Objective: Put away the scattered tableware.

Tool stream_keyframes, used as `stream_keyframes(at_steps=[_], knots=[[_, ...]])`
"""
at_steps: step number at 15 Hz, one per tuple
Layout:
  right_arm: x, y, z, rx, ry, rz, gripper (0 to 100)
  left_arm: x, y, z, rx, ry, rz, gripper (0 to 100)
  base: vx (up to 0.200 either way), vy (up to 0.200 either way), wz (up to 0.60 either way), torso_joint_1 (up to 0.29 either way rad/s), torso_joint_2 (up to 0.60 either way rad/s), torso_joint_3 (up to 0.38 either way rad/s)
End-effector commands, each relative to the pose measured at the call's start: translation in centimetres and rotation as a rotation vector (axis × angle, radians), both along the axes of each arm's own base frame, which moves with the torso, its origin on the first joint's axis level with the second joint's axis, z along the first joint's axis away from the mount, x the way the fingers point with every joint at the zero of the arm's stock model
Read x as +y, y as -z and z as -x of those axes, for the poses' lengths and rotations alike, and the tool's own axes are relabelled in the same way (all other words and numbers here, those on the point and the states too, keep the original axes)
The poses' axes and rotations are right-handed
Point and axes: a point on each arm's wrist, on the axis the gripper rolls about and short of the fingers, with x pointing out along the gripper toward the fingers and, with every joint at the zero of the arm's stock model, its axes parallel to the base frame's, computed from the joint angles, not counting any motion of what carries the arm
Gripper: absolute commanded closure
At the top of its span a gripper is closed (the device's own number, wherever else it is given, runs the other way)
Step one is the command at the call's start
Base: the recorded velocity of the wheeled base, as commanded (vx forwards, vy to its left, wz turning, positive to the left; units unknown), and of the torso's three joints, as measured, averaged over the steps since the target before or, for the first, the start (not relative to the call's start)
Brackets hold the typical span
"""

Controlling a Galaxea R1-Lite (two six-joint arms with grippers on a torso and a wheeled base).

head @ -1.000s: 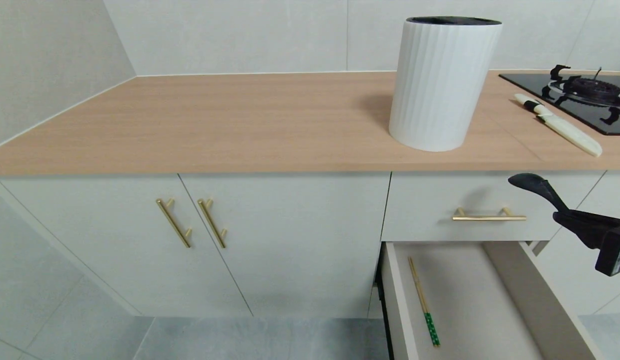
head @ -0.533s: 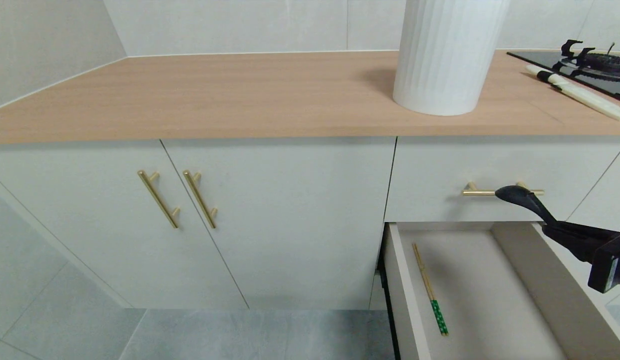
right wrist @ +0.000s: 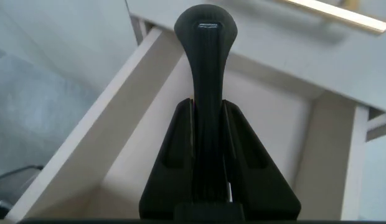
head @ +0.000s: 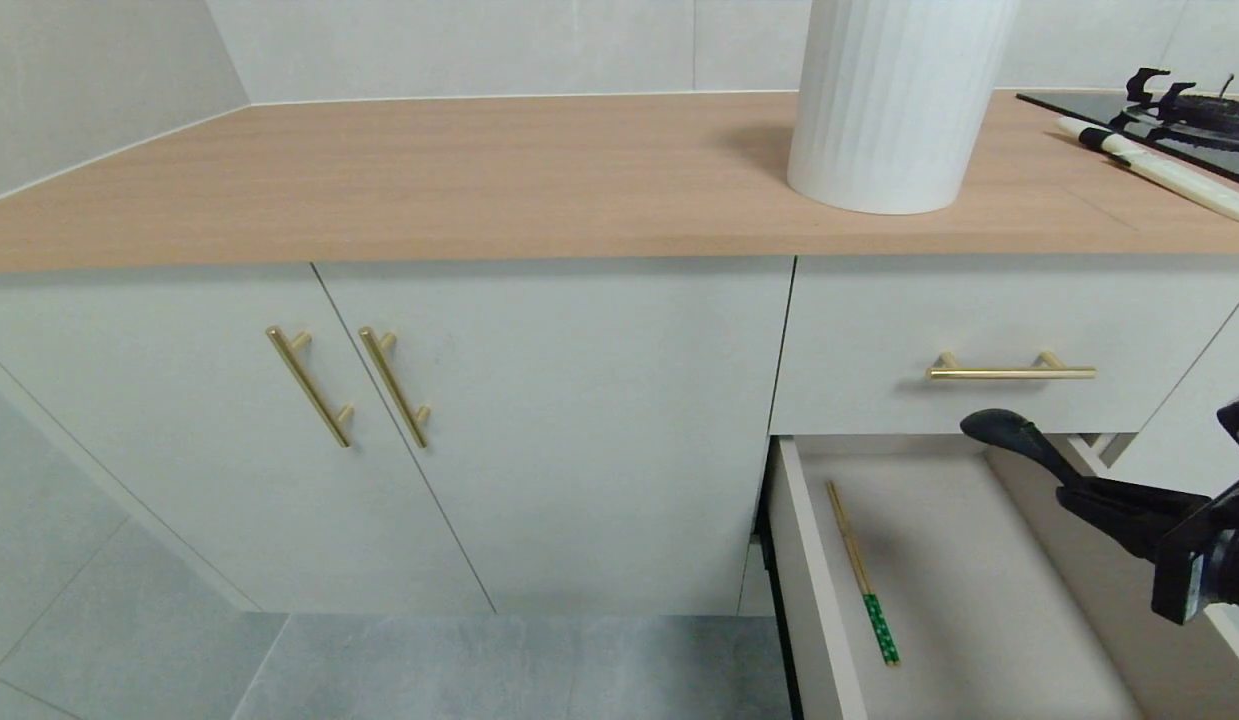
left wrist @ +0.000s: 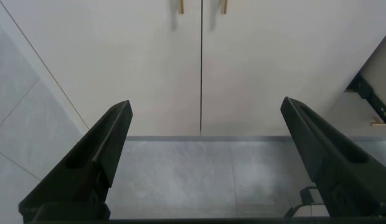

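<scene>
My right gripper (head: pixel 1109 495) is shut on a black spoon (head: pixel 1014 440), whose rounded end (right wrist: pixel 204 37) sticks out past the fingers. It hangs over the right part of the open lower drawer (head: pixel 799 560), just below the closed upper drawer's gold handle (head: pixel 1009 372). A pair of wooden chopsticks with green ends (head: pixel 859 570) lies inside the drawer along its left wall. A cream-handled knife (head: pixel 1159 170) rests on the wooden counter (head: pixel 429 170) at the right. My left gripper (left wrist: pixel 205 124) is open with nothing in it, low over the grey floor before the cabinet doors (left wrist: pixel 201 62).
A tall white ribbed container (head: pixel 894 100) stands on the counter above the drawers. A black gas hob (head: pixel 1179 110) sits at the far right behind the knife. Two cabinet doors with gold handles (head: pixel 349 385) are left of the drawers.
The head view has shifted downward. Against the drawer handle, my right gripper with the spoon has dropped from above handle level to below it, over the open drawer.
</scene>
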Motion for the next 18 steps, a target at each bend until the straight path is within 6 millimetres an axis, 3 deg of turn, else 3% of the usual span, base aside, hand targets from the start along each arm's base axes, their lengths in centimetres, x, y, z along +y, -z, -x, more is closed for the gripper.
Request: stream_keyframes(at_steps=[1,7,12,18], knots=[[0.4,0.9,-0.7,0.060,0.028,0.022,100,0.0,0.0,0.0,0.000,-0.001,0.000,0,0.000,0.000,0.00,0.000,0.00,0.000],[0.8,5.2,-5.0,0.450,0.124,0.040,100,0.0,0.0,0.0,0.000,-0.001,0.000,0,0.000,0.000,0.00,0.000,0.00,0.000],[0.1,8.5,-8.2,0.538,0.223,0.008,100,0.0,0.0,0.0,0.000,-0.001,0.000,0,0.000,0.000,0.00,0.000,0.00,0.000],[-0.2,14.7,-11.3,0.585,0.349,0.076,100,0.0,0.0,0.0,0.000,-0.001,0.000,0,0.000,0.000,0.00,0.000,0.00,0.000]])
